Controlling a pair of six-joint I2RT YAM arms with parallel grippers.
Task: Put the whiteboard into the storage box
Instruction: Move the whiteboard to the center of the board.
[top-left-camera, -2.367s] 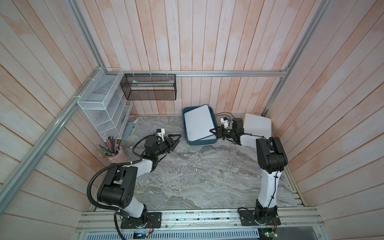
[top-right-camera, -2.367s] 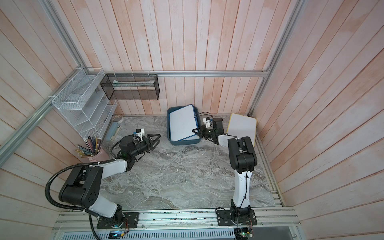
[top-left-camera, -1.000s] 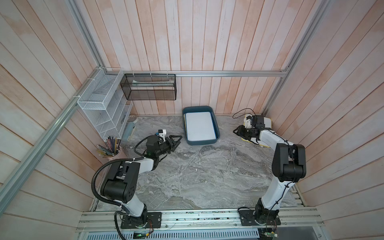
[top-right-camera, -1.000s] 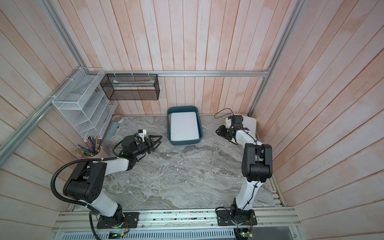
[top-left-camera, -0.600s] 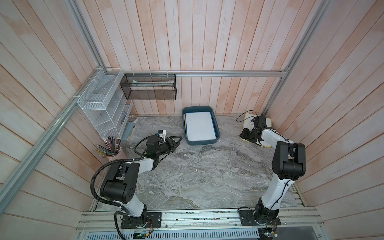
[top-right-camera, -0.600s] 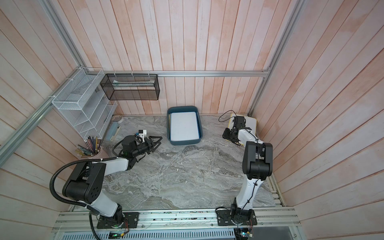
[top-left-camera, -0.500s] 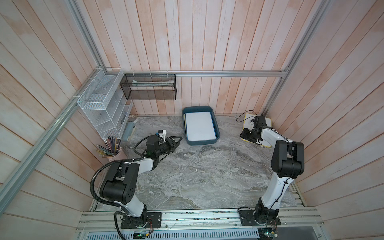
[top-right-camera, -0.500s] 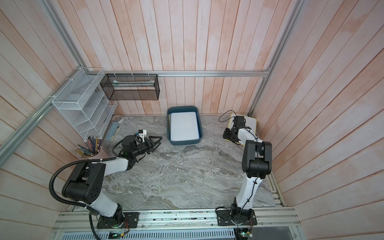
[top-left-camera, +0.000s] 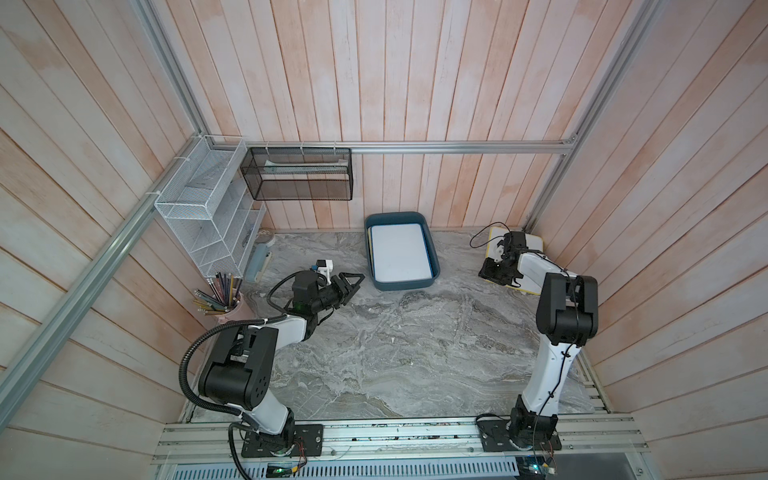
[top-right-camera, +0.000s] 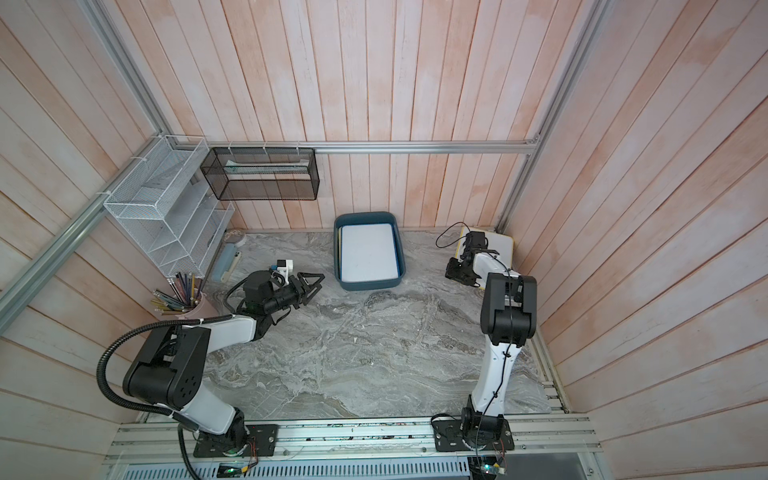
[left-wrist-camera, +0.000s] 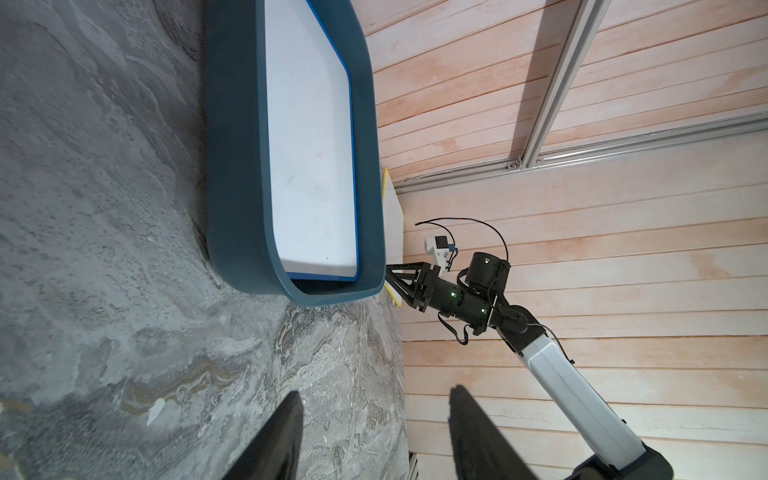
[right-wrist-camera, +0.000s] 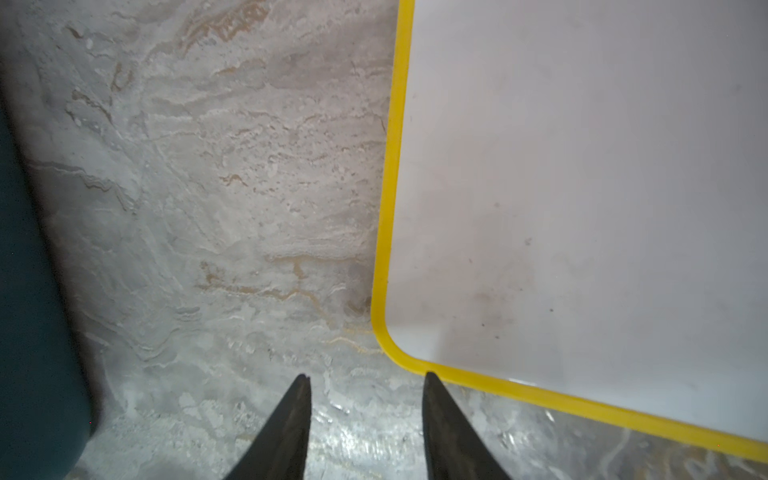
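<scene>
The storage box (top-left-camera: 402, 285) (top-right-camera: 367, 285) (left-wrist-camera: 232, 166) stands at the back of the table, and a blue-rimmed whiteboard (top-left-camera: 400, 252) (top-right-camera: 367, 250) (left-wrist-camera: 311, 145) lies flat inside it. A second, yellow-rimmed whiteboard (top-left-camera: 536, 246) (top-right-camera: 501, 245) (right-wrist-camera: 582, 187) lies on the table at the back right. My right gripper (top-left-camera: 485, 275) (top-right-camera: 451, 274) (right-wrist-camera: 368, 376) hangs open just off that board's rounded corner, one fingertip (right-wrist-camera: 430, 378) at the yellow rim, with nothing between the jaws. Left of the box, my left gripper (top-left-camera: 355, 282) (top-right-camera: 317, 282) (left-wrist-camera: 376, 392) is open and empty, pointing at it.
A white wire rack (top-left-camera: 208, 212) and a black mesh basket (top-left-camera: 299, 174) hang on the back-left walls. A pink cup of pencils (top-left-camera: 220, 299) and a small blue-grey object (top-left-camera: 257, 262) sit under the rack. Wooden walls close in behind and beside the yellow-rimmed board.
The right gripper let go of the blue-rimmed whiteboard, which dropped from tilted to flat in the box. The right arm then swung right to the yellow-rimmed board. The left arm stayed put.
</scene>
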